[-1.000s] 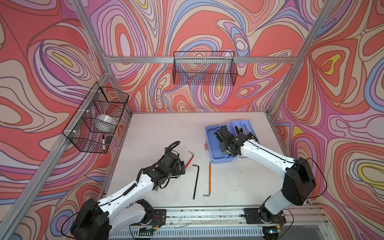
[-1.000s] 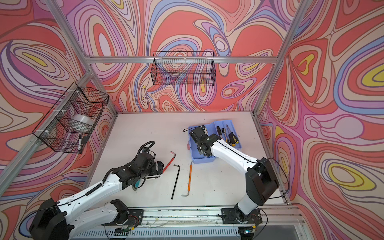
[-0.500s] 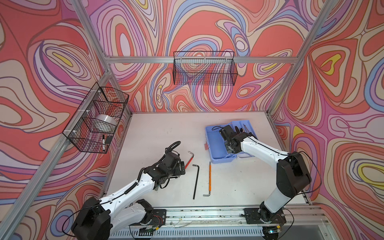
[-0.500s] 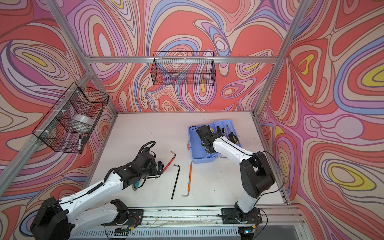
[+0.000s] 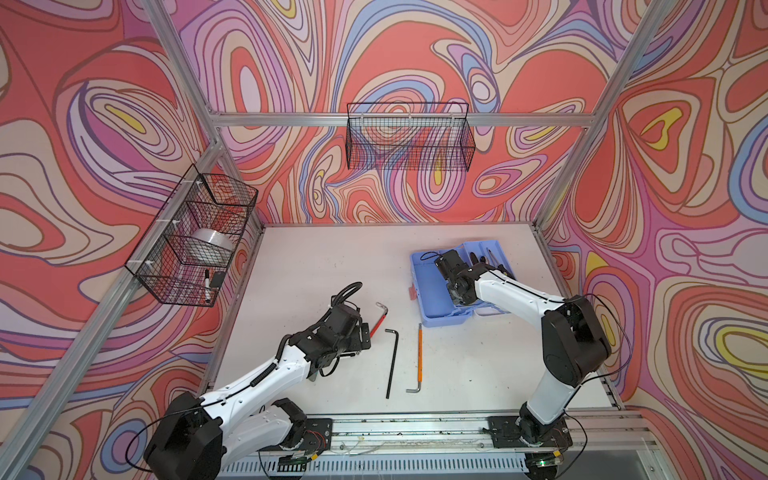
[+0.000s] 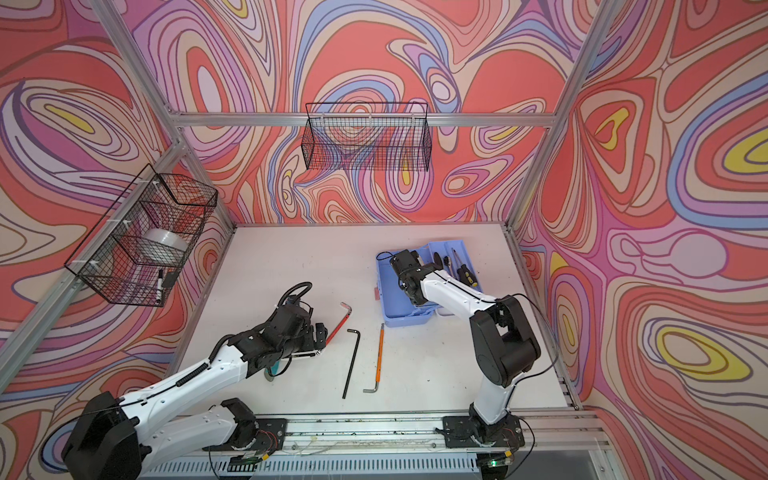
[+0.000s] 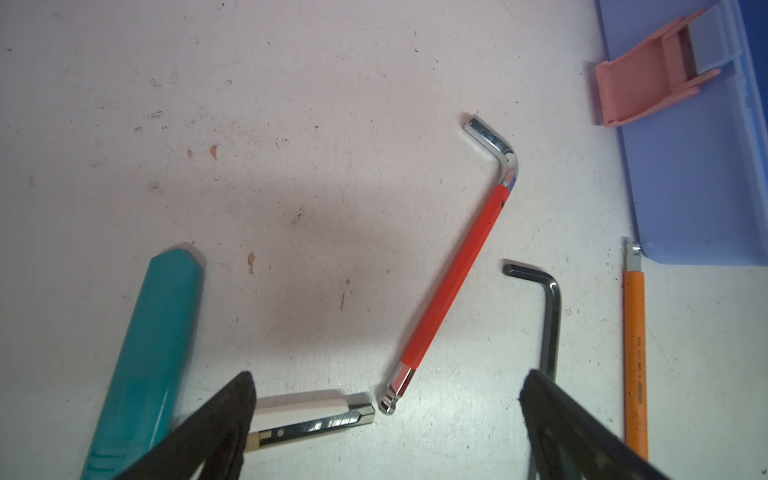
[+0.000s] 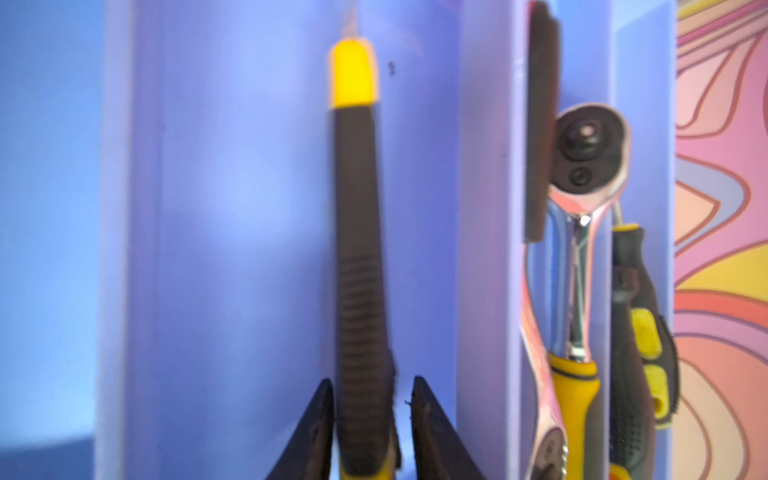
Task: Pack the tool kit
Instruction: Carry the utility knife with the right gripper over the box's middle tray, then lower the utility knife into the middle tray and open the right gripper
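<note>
In both top views the blue toolbox (image 5: 430, 299) stands open at the right of the table (image 5: 324, 257), with some tools already in its trays. A red hex key (image 5: 379, 319), a black hex key (image 5: 392, 361) and an orange hex key (image 5: 420, 353) lie outside, so I judge that about half remains.

The left wrist view adds a teal-handled tool (image 7: 153, 340) and a small white-and-metal tool (image 7: 307, 415), near the left end effector (image 7: 386, 378), which is spread wide and empty.

Only the right wrist view shows the right end effector (image 8: 372, 388) narrowly parted around a black-and-yellow handle (image 8: 359, 249) in a tray.
</note>
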Available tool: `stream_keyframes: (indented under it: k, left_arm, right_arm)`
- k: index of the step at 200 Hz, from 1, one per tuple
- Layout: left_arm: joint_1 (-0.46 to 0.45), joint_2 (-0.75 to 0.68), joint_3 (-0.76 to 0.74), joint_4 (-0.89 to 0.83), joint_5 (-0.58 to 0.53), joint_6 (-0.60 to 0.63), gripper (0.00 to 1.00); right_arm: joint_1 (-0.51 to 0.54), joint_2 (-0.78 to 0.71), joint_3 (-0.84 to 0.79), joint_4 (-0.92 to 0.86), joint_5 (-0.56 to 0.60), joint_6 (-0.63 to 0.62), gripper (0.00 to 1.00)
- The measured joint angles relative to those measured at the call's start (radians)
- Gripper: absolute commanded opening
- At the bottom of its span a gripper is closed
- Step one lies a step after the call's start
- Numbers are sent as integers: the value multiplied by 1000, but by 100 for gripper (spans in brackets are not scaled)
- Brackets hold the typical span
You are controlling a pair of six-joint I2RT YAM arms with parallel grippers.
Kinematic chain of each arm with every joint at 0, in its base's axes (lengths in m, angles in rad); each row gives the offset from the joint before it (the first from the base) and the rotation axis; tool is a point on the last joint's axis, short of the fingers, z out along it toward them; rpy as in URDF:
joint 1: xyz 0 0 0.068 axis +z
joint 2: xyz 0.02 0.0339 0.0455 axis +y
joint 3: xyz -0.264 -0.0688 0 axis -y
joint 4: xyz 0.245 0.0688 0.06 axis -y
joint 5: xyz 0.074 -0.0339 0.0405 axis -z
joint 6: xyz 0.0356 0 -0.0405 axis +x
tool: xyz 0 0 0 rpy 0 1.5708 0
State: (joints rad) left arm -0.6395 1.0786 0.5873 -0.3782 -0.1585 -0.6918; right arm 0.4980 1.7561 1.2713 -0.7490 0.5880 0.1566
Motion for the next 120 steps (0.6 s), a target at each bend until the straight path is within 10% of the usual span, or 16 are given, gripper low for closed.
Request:
stream_keyframes:
  k: [120]
  left_arm:
    - [0, 0, 0, -2, -7, 0, 100]
  right_arm:
    - [0, 4, 57, 2, -35, 10, 43]
